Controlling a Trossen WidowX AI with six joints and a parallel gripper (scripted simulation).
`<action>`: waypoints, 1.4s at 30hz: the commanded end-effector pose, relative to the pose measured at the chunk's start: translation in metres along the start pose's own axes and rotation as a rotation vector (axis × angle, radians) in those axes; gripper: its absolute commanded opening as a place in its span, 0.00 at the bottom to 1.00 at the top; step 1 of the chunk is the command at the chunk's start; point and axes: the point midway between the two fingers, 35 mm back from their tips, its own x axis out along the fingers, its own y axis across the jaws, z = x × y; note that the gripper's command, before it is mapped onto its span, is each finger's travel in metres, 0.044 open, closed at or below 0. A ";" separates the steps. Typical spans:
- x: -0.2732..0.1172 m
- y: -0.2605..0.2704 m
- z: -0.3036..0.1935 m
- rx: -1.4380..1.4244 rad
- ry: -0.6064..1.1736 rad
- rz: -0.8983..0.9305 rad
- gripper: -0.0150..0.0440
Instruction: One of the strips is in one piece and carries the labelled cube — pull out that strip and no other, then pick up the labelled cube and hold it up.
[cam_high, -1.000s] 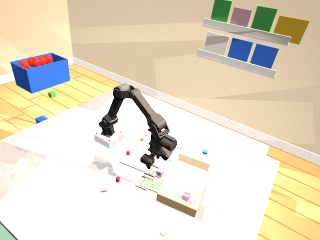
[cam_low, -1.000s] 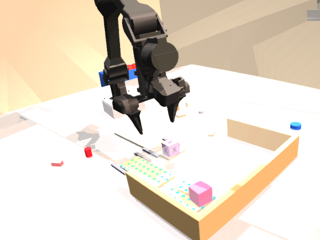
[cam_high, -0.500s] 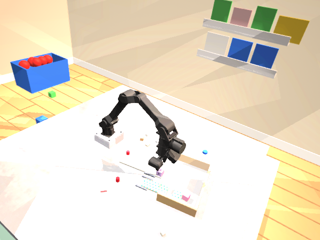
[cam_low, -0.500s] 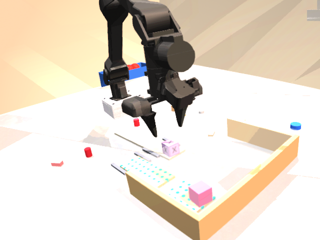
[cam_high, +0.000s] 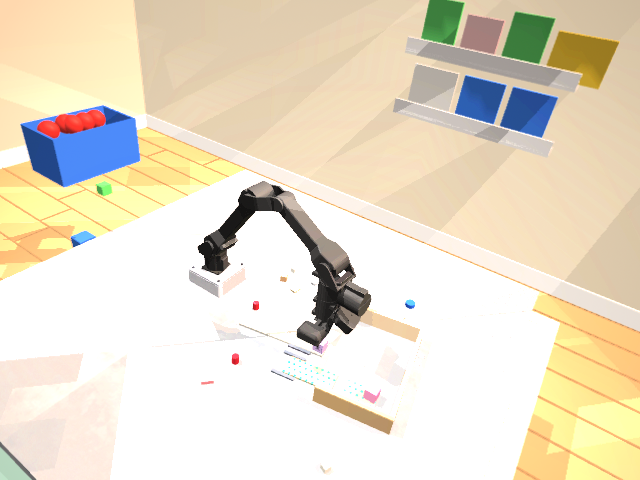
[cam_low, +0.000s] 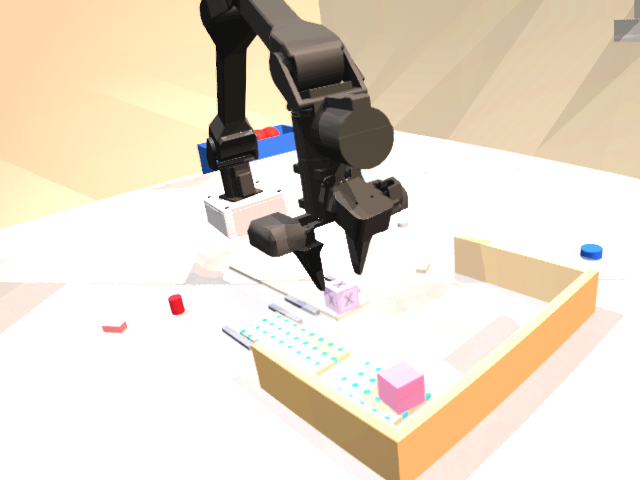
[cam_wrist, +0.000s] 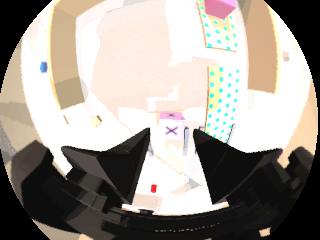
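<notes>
The lilac cube marked with X (cam_high: 320, 347) (cam_low: 341, 297) (cam_wrist: 171, 131) sits on the end of a plain pale strip (cam_low: 352, 312). My gripper (cam_low: 340, 280) (cam_wrist: 172, 131) is partly open and empty, pointing down with its fingertips at either side just above the cube. A dotted strip (cam_high: 309, 370) (cam_low: 294, 341) (cam_wrist: 222, 100) lies beside it. Beyond a gap lies a separate dotted piece (cam_high: 353, 387) (cam_low: 361, 384) (cam_wrist: 220, 35), carrying a plain pink cube (cam_high: 372, 394) (cam_low: 401, 388) (cam_wrist: 220, 7). The strip's length under my arm is partly hidden in the top view.
Wooden walls (cam_high: 354, 409) (cam_low: 516, 369) (cam_wrist: 262, 50) stand around the far side and both flanks. Grey rails (cam_high: 282, 374) (cam_low: 285, 313) lie along the strips. A red cylinder (cam_high: 235, 359) (cam_low: 176, 304), a blue disc (cam_high: 409, 303) (cam_low: 591, 252) and small blocks lie outside the walls.
</notes>
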 end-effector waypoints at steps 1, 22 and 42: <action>0.007 0.000 -0.001 0.004 0.003 0.001 0.68; 0.026 0.000 -0.001 0.003 0.003 0.000 0.49; -0.005 0.007 -0.043 0.004 0.007 0.002 0.25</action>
